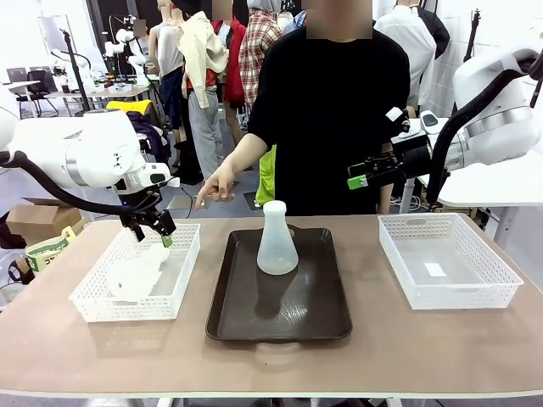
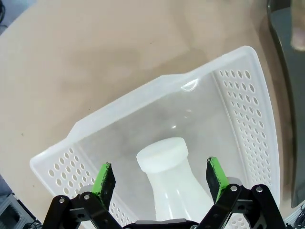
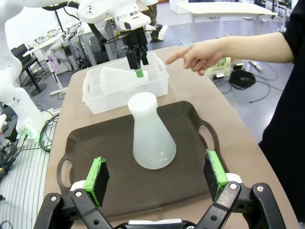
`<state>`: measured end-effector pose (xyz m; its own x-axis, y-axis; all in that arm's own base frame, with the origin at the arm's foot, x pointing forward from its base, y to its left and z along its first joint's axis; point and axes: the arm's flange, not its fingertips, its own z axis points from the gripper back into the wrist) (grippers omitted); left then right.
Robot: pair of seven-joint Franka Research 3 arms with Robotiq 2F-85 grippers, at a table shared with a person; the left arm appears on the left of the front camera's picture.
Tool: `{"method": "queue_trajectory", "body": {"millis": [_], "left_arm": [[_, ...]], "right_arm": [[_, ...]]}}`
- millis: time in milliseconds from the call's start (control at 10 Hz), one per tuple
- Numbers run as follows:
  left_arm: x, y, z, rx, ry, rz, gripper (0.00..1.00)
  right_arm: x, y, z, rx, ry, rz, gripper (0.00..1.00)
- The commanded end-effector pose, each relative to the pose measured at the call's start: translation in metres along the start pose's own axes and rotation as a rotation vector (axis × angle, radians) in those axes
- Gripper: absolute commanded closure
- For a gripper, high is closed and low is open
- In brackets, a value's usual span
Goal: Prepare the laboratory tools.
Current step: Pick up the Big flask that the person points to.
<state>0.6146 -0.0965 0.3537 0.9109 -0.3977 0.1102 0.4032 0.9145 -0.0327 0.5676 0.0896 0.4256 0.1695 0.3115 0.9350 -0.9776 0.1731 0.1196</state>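
We judge both flasks empty and light: the frosted walls look like thin plastic or glass, stiff but smooth, so we would treat them as slippery and breakable. One flask (image 1: 277, 244) stands upright near the middle of the dark tray (image 1: 327, 315) on the desk (image 1: 424, 349), and its wide base should keep it steady. The other flask (image 2: 175, 193) lies on its side in the left mesh basket (image 1: 127, 315), where its round body could roll if nudged. The left pincer (image 1: 151, 236) hangs over that basket, spread wide. In the left wrist view its green pads (image 2: 105, 180) stand on either side of the neck, apart from it and gripping nothing. We would take hold at the neck, just under the thicker lip. The sides run nearly parallel there and the rim gives a stop, whereas the sloping cone would likely squirt out of the pads. A gentle squeeze should do, since too much could crack or dent it. The right pincer (image 3: 156, 172) is raised over the desk, spread as well and empty, looking down at the upright flask. A person's hand (image 1: 214, 188) points toward the left basket, and the right basket (image 1: 501, 292) holds no flask.
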Motion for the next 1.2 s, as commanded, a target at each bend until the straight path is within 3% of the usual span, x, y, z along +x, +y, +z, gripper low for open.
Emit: {"method": "queue_trajectory", "body": {"millis": [0, 800, 900, 1100], "left_arm": [[0.005, 0.005, -0.008, 0.001, -0.007, 0.025, 0.0], [-0.003, 0.003, -0.038, 0.006, 0.031, 0.063, 0.0], [-0.004, 0.001, -0.04, 0.014, 0.033, 0.051, 0.06], [-0.003, -0.003, -0.042, 0.027, 0.04, 0.057, 0.4]], "right_arm": [[0.0, 0.0, 0.0, 0.002, 0.004, -0.005, 0.0], [0.0, 0.0, 0.0, 0.002, 0.004, -0.005, 0.0], [0.0, 0.0, 0.0, 0.002, 0.004, -0.005, 0.0], [0.0, 0.0, 0.0, 0.002, 0.004, -0.005, 0.0]]}}
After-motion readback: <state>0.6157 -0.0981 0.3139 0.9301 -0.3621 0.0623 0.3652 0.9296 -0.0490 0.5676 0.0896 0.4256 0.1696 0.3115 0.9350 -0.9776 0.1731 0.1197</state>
